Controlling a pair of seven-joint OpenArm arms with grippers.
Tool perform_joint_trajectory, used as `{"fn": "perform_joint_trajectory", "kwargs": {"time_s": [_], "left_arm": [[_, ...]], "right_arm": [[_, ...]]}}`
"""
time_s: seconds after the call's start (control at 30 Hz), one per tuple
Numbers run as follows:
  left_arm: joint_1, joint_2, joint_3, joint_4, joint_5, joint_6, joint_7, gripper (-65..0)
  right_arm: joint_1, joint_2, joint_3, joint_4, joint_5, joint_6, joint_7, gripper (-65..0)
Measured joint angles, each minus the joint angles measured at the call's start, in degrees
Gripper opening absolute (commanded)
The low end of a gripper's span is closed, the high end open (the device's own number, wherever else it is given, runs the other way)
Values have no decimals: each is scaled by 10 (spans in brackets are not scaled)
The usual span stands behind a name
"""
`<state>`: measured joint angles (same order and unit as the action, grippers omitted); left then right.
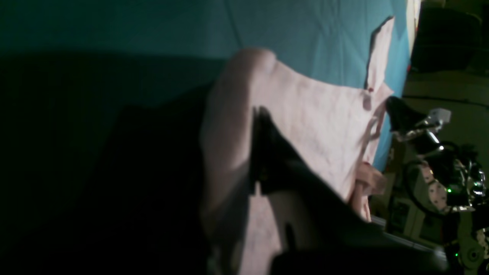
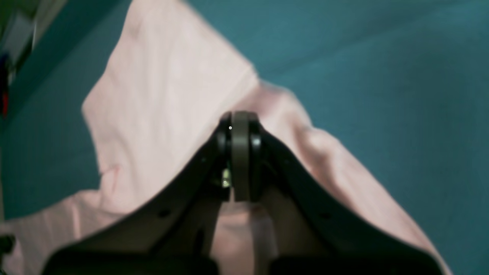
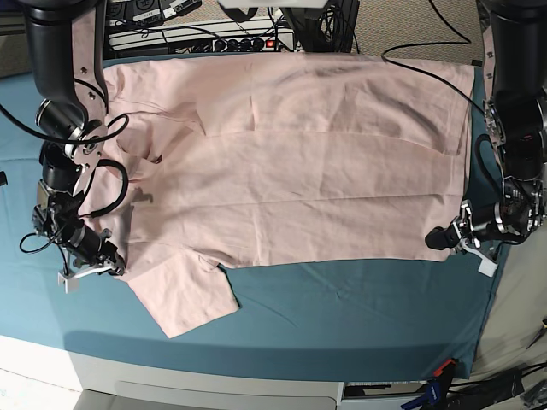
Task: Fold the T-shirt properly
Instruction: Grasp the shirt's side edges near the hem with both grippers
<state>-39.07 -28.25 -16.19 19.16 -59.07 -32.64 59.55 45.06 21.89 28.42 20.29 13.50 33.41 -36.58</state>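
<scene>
Pale pink T-shirt (image 3: 291, 162) spread flat, plain side up, on teal-covered surface (image 3: 342, 316); wrinkled (horizontal crease across middle), one short sleeve (image 3: 184, 295) splayed toward near edge, both side edges lifted.

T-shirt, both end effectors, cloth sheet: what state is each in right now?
T-shirt: spread open, plain side up, near edge lifted at both corners.
Left end effector: shut on the T-shirt's hem corner.
Right end effector: shut on the T-shirt near its sleeve.
Teal cloth sheet: flat under the shirt.

T-shirt (image 3: 291, 162) spread flat on teal sheet (image 3: 342, 316); both arms' fingers at its lower corners.
</scene>
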Motion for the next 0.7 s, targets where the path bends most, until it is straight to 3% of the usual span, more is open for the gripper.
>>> {"fn": "perform_joint_trajectory", "kwargs": {"time_s": [0.1,0.17,0.27,0.37,0.43,0.5,0.63,0.7], "left_arm": [[0,-2,0,0,-18,-16,12,-650],[0,-7,0,0,-48,-37,35,-650],[0,-14,0,0,-53,-39,35,-650],[0,-14,0,0,-54,-39,35,-650],[0,-13,0,0,-55,-39,35,-650],[0,-13,0,0,-55,-39,35,-650],[0,-13,0,0,-55,-39,35,-650],[0,-13,0,0,-55,-39,35,-650]], "right_arm": [[-17,1,0,67,33,63,-24,-650],[-37,1,0,113,61,60,-35,-650],[-74,3,0,152,56,60,-35,-650],[-96,1,0,153,-20,60,18,-650],[-104,0,0,153,-72,61,56,-451],[-110,0,0,153,-96,27,86,-334],[-120,1,0,144,-106,-87,97,-328],[-113,4,0,123,-104,-97,108,-328]]}}
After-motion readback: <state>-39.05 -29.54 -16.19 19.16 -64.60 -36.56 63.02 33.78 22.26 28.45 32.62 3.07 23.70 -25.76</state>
